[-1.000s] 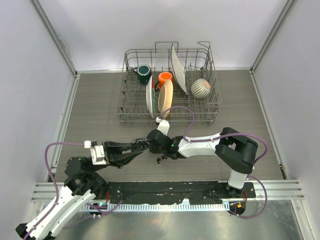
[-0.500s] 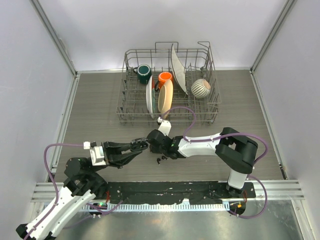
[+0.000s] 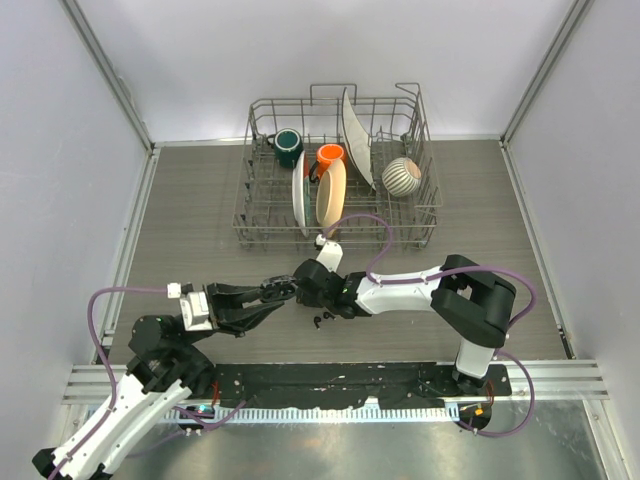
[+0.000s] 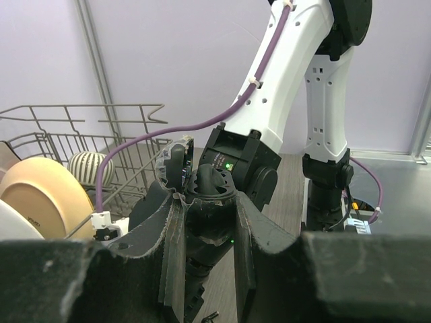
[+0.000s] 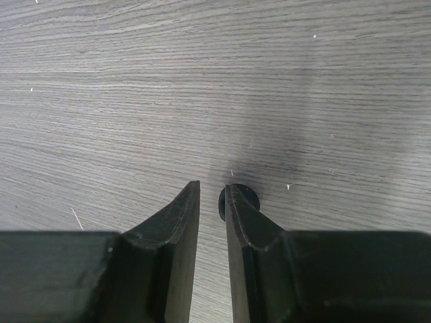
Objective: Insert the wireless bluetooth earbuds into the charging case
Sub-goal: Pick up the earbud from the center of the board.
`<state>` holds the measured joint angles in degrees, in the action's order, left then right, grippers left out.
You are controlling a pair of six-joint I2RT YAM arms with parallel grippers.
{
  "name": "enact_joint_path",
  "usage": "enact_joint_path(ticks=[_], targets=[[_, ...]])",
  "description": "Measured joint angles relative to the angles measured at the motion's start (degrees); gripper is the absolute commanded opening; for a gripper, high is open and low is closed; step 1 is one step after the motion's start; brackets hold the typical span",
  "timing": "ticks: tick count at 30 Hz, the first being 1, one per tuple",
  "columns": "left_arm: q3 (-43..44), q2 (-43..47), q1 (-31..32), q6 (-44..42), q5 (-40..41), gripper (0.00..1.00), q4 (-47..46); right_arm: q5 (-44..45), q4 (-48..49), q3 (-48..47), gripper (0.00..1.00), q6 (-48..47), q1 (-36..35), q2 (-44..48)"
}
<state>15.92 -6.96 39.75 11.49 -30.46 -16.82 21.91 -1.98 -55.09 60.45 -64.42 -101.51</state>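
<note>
Grey wood-grain table under the right gripper, which points down at a slant, its fingers a narrow slit apart with nothing between them. One black earbud lies on the table just outside one fingertip, partly hidden by it. Left gripper, held level and facing the right arm: fingers moderately apart around a black rounded body; whether they clamp it cannot be told. Wire dish rack stands behind.

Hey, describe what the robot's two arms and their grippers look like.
The left arm and right arm have white shells, black joints and a purple cable looped along each. The left gripper and right gripper each have two black tapered fingers.
</note>
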Motion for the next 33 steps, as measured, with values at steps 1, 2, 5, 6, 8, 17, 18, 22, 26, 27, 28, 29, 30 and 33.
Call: enact_joint_path(ticks=[1, 2, 5, 6, 8, 17, 18, 22, 26, 27, 28, 29, 30, 33], targets=[[0.0, 0.1, 0.0, 0.0, 0.0, 0.00, 0.0, 0.0, 0.0, 0.0, 0.28, 0.2, 0.0, 0.0], [0.0, 0.2, 0.0, 0.0, 0.0, 0.00, 0.0, -0.1, 0.0, 0.0, 0.28, 0.2, 0.0, 0.0], [0.0, 0.5, 0.0, 0.0, 0.2, 0.00, 0.1, -0.2, 0.0, 0.2, 0.28, 0.9, 0.0, 0.0], [0.0, 0.6, 0.0, 0.0, 0.3, 0.00, 0.1, -0.2, 0.1, 0.3, 0.28, 1.1, 0.0, 0.1], [0.0, 0.9, 0.0, 0.0, 0.4, 0.00, 0.3, -0.2, 0.2, 0.7, 0.27, 1.4, -0.1, 0.5], [0.0, 1.4, 0.0, 0.0, 0.5, 0.00, 1.3, -0.2, -0.7, 1.7, 0.25, 2.5, -0.7, 1.5], [0.0, 1.5, 0.0, 0.0, 0.5, 0.00, 1.4, -0.2, -0.8, 1.7, 0.25, 2.6, -0.7, 1.5], [0.0, 2.1, 0.0, 0.0, 0.5, 0.00, 1.6, -0.2, -1.1, 1.7, 0.25, 3.1, -0.8, 1.5], [0.0, 2.9, 0.0, -0.1, 0.8, 0.00, 2.3, -0.1, -1.1, 1.7, 0.25, 3.5, -0.8, 1.5], [0.0, 3.1, 0.0, -0.2, 0.9, 0.00, 2.5, 0.0, -1.2, 1.7, 0.25, 3.6, -0.8, 1.5], [0.0, 3.3, 0.0, -0.2, 0.9, 0.00, 2.6, 0.1, -1.2, 1.7, 0.25, 3.6, -0.8, 1.5], [0.0, 3.4, 0.0, -0.2, 0.9, 0.00, 2.6, 0.2, -1.3, 1.7, 0.25, 3.7, -0.8, 1.5], [0.0, 3.5, 0.0, -0.2, 0.9, 0.00, 2.8, 0.3, -1.4, 1.7, 0.25, 3.8, -0.9, 1.5], [0.0, 3.8, 0.0, -0.2, 0.9, 0.00, 3.3, 1.0, -1.6, 1.7, 0.23, 3.8, -1.0, 1.5]])
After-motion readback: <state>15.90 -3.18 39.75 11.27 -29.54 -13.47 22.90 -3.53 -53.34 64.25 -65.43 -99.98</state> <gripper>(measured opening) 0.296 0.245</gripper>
